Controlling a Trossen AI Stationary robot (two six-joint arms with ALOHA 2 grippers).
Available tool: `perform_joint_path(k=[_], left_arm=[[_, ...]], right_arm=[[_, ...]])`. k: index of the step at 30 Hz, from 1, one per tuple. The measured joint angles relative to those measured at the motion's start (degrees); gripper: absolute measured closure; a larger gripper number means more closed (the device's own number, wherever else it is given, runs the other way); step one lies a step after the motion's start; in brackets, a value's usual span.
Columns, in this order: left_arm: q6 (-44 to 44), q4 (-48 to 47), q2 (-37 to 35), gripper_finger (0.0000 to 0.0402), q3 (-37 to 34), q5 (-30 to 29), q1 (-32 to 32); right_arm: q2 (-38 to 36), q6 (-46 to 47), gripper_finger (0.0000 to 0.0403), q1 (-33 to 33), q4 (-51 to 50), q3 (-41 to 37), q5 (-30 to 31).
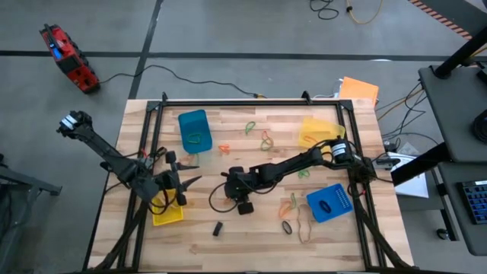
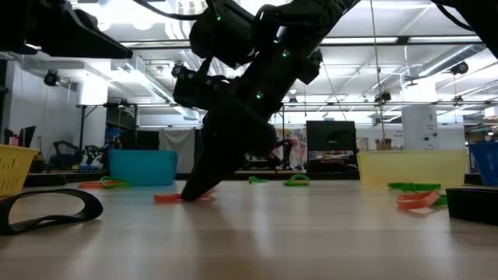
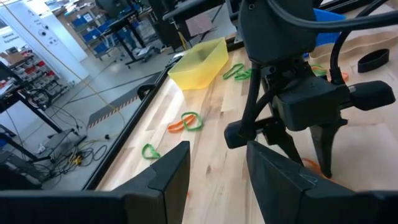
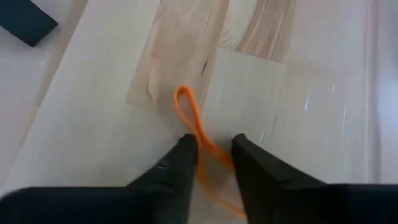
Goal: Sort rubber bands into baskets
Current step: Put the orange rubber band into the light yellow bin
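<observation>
Looking down, high view: we see the right gripper reaching to the middle of the table, tip lowered to the wood; the left gripper waits at centre-left above the yellow basket.
Baskets, high view: a blue basket sits upper left of centre, a second yellow basket upper right, a second blue basket lower right.
Loose bands, high view: green and orange rubber bands lie scattered between the upper baskets, more at lower right of centre; a small black block lies low in the frame, apart from all.
Low view: we see the right arm's fingertips touching the tabletop at left of centre on an orange rubber band; a black band lies at far left.
Left wrist view: its own fingers stand apart with nothing between them.
Right wrist view: the orange band runs between the two fingers; the jaws stand narrowly apart around it, and we cannot tell whether they pinch it yet.
Handling, our judgement: the band is very light, limp, stretchy and lies flat, so it may slip out; we would nip a single strand against the wood.
Room, our judgement: bare wood surrounds the band; table edges and rails are well apart, the left arm is the nearest obstacle.
</observation>
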Motion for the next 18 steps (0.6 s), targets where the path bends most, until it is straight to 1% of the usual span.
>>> perform_joint_path(k=[4, 9, 10, 14, 16, 18], left_arm=[[0.0, 0.0, 0.88, 0.0258, 0.0, 0.0, 0.04], [0.02, 0.01, 1.25, 0.0258, 0.0, 0.0, 0.04], [0.02, 0.01, 1.25, 0.0258, -0.01, 0.0, 0.04], [0.02, 0.28, 1.23, 0.0258, -0.04, -0.02, 0.04], [0.02, 0.38, 1.25, 0.0258, -0.07, 0.0, 0.04], [0.04, 0.65, 1.25, 0.0258, -0.07, -0.01, 0.04]], right_arm=[[-0.15, -0.44, 0.0379, -0.03, -0.04, 0.0, 0.23], [-3.99, -1.19, 0.0391, -0.03, -4.29, -0.17, 1.24], [-5.65, -1.36, 0.0392, -0.01, -7.05, -0.17, 3.22], [-13.08, 0.4, 0.0393, -1.18, -18.5, -0.52, 15.41], [-17.23, 2.24, 0.0393, -2.7, -22.83, -2.21, 19.19], [-22.04, 4.58, 0.0393, -4.79, -24.9, -5.57, 22.22]])
